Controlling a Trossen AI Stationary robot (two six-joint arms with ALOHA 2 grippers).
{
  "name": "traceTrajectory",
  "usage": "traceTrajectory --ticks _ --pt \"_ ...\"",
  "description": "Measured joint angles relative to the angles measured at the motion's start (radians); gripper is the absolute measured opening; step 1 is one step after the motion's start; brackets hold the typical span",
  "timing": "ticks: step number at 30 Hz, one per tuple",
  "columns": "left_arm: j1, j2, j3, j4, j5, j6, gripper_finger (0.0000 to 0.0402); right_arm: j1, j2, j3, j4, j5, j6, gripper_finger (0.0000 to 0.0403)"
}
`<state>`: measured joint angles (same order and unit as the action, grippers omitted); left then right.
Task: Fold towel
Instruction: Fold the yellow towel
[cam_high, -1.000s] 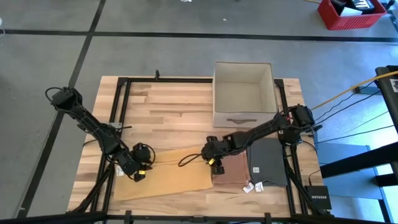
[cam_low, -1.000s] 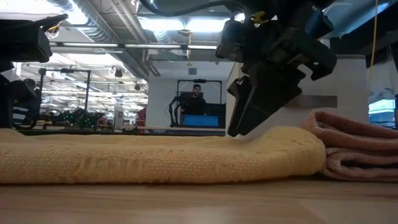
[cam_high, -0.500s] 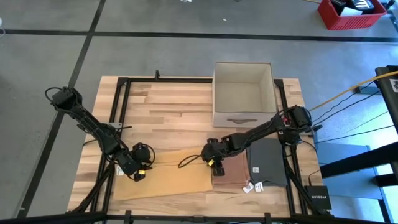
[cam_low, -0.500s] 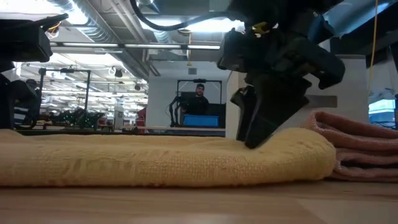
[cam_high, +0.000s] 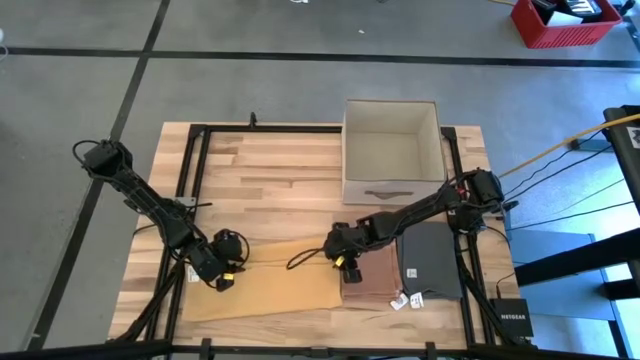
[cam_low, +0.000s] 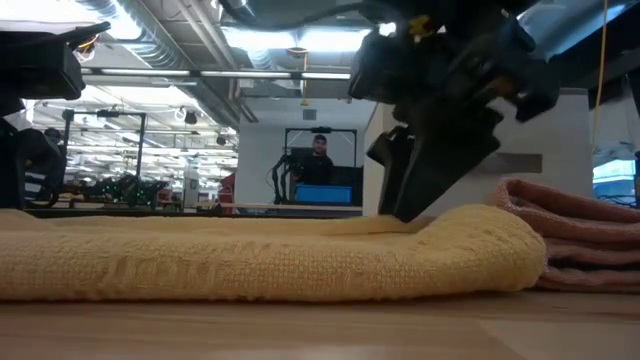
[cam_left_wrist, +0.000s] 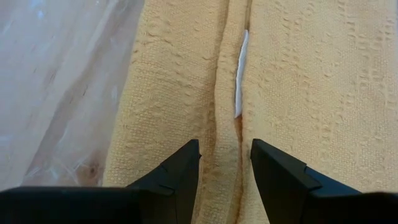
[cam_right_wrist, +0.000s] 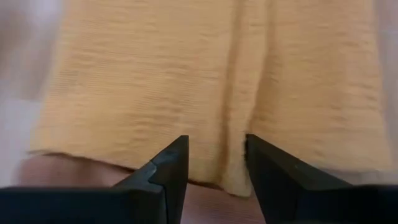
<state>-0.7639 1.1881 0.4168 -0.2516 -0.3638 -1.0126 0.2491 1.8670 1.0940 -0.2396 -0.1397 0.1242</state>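
A yellow towel lies as a long folded band along the table's near side, with a small white tag in a crease. My left gripper is at the band's left part and my right gripper at its right end; each is part open around a raised ridge of the cloth. The band's right end butts against a folded pink towel. My left gripper has a raised lengthwise ridge of the yellow towel between its two open fingers, just short of the white tag. The fingers slant down onto the cloth, which lies flat on the table around them. My right gripper has a ridge of the towel near its right end between its two open fingers. The fingers slant down from above and dent the top of the band. The towel rests on the table.
A folded pink towel and a folded grey towel lie side by side at the near right. An open white box stands at the far right. Bare wood spreads over the table's far left half.
My right gripper has shifted a little toward the table's right edge, dipping into the cloth and coming slightly back up. The yellow towel's right end has slid with it and now bulges against the pink towel. The rest of the band has stayed put.
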Motion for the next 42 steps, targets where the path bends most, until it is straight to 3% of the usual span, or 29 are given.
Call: traceTrajectory --ticks 4,9,15,27,39,42 --pt "0.000 0.000 0.000 0.000 0.000 0.000 0.0138 -0.001 0.000 -0.009 -0.004 0.034 0.001 0.0159" --pt "0.000 0.000 0.000 0.000 0.000 0.000 0.0138 0.000 0.000 -0.009 0.002 -0.054 0.001 0.0159" --pt "0.000 0.000 0.000 0.000 -0.003 -0.001 0.0138 0.000 0.025 -0.010 0.003 -0.004 0.001 0.0159" --pt "0.001 0.000 0.000 -0.002 -0.006 -0.001 0.0138 0.000 0.022 0.009 0.006 -0.061 -0.001 0.0156" --pt "0.001 0.000 0.000 -0.001 -0.005 0.003 0.0138 0.006 0.050 0.012 0.006 -0.040 0.000 0.0045" --pt "0.001 -0.001 0.005 -0.008 0.036 0.015 0.0138 0.006 0.048 0.012 0.005 -0.035 -0.012 0.0019"
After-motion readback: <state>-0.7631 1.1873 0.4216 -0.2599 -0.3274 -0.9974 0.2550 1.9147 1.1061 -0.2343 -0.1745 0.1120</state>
